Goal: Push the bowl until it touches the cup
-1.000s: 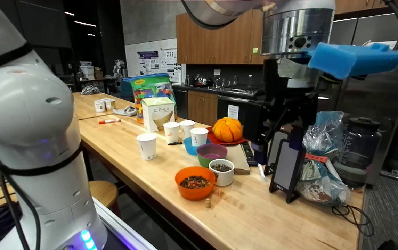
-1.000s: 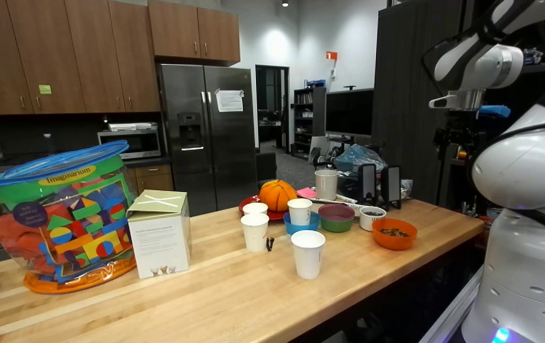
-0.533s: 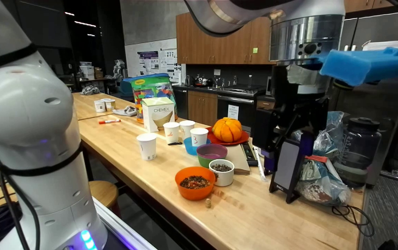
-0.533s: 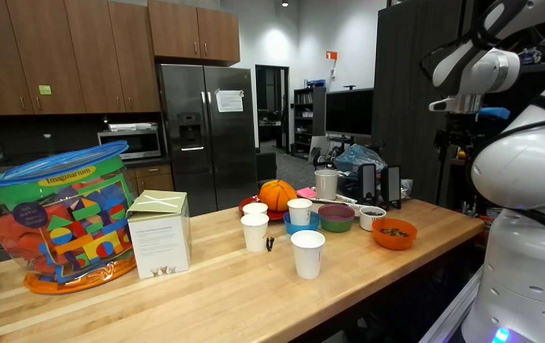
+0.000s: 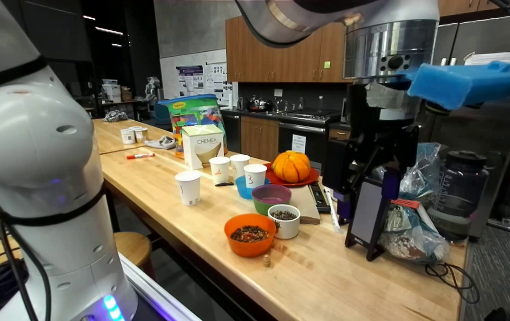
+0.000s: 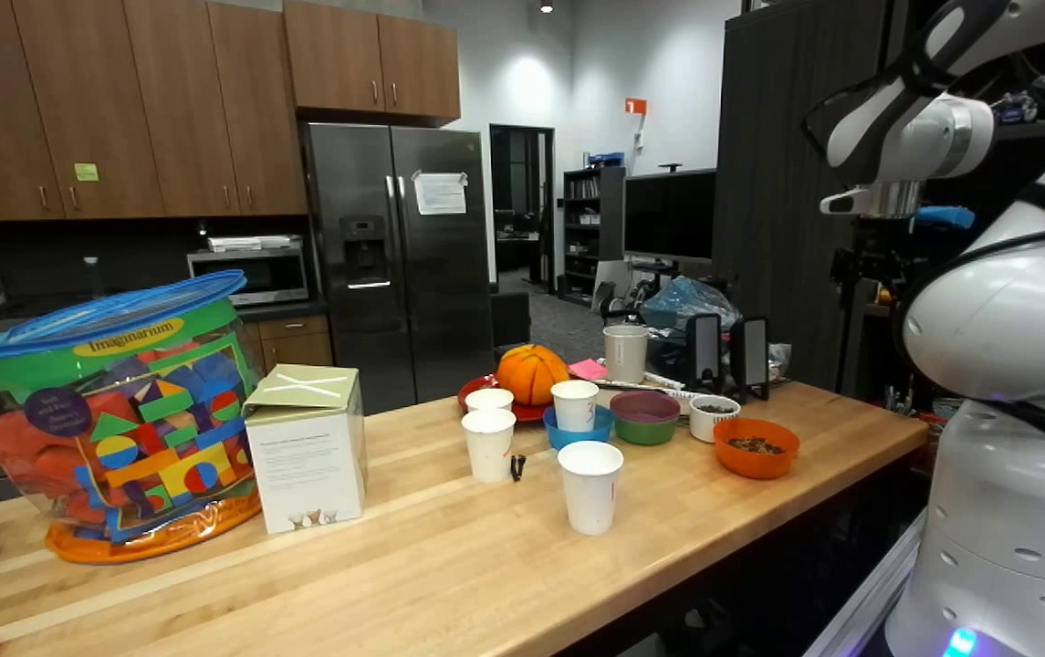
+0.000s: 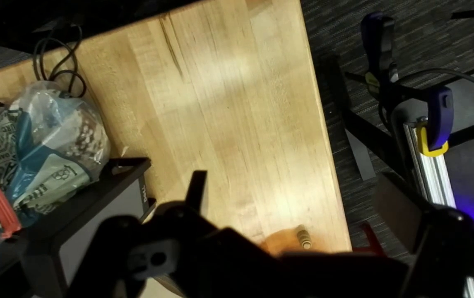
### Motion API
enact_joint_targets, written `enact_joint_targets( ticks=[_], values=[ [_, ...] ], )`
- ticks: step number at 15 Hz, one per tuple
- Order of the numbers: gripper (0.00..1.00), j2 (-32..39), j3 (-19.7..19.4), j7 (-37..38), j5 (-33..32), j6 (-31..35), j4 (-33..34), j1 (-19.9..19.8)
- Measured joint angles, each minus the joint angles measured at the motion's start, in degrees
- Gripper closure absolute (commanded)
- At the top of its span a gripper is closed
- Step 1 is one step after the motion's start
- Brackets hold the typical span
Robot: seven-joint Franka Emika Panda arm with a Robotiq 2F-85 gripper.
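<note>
Tool [image 5: 368,200] gapes apart from orange bowl [image 5: 248,248]; box [image 5: 202,149] reads CHEMEX.

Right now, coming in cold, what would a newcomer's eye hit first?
Likely the big bag of colored blocks looming at the left of an exterior view. Then the orange pumpkin on a red plate, in both exterior views. Finally the bright orange bowl, near the edge of the wooden table, beside a small white tub.

The orange bowl [image 5: 250,248] is smooth plastic; the cups [image 5: 189,191], paper; tabletop [image 5: 339,276], glossy wood.
</note>
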Motion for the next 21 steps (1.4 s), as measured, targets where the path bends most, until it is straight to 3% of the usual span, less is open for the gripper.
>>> enact_joint_targets(
  ticks=[11, 21],
  values=[
    [0.0, 4.5, -2.4, -10.6, 3.0, 4.0, -3.8, 0.0],
    [0.0, 9.9, -3.2, -13.9, 6.7, 27.9, -13.1, 0.1]
  ],
)
